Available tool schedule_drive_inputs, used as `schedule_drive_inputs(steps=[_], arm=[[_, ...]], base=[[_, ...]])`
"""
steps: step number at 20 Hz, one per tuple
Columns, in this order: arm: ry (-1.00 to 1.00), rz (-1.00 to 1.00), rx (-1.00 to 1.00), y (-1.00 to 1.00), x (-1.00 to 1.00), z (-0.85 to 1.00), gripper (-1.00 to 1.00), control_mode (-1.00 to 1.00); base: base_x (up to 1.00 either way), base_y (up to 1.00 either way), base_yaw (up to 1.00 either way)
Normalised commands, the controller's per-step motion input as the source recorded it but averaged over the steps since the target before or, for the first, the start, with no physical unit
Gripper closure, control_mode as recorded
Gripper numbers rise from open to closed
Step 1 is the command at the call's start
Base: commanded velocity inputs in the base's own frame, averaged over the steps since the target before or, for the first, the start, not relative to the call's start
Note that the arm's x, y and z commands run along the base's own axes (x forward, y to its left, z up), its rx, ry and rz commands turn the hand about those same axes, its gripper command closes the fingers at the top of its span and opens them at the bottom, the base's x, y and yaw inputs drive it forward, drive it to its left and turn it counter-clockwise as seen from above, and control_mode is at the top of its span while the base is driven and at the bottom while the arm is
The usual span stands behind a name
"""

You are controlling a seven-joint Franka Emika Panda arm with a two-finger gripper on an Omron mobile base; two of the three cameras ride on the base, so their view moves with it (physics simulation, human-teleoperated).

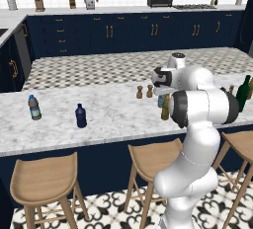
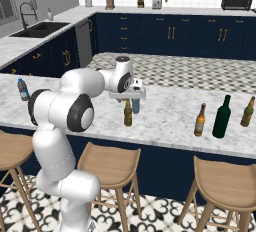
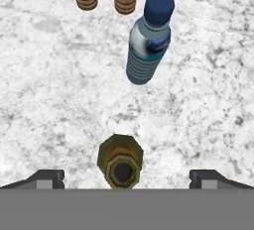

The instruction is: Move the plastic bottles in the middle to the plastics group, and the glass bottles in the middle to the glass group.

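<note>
Right, gripper (image 3: 124,177) is hovering wide open, holding nothing, directly over an amber bottle (image 3: 120,160) standing mid-counter beside the pale-blue bottle (image 3: 148,40). Glass: probably heavy, rigid, slick, breakable, so I'm favouring the neck.

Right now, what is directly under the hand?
Under the hand stands an amber bottle on the marble counter, seen from above. Its body and label are hidden by its own top.
</note>
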Motion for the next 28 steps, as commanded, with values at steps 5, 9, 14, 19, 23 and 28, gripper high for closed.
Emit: schedule_drive_inputs(steps=[5,9,14,19,23,28], arm=[[0.00,0.00,0.00,0.05,0.02,-0.15,-1.00,-1.00],[0.00,0.00,0.00,0.07,0.29,-0.11,-1.00,-1.00],[0.00,0.00,0.00,0.00,0.06,-0.03,-1.00,-1.00],[-0.01,0.02,0.00,-0.06,-0.04,-0.10,1.00,-1.00],[-0.08,0.05,0.00,-0.14,-0.10,-0.06,1.00,-1.00],[-0.13,0.09,0.00,-0.05,-0.17,0.17,1.00,-1.00]], base=[[0.00,0.00,0.00],[0.00,0.00,0.00],[0.00,0.00,0.00],[0.00,0.00,0.00],[0.00,0.00,0.00],[0.00,0.00,0.00]])
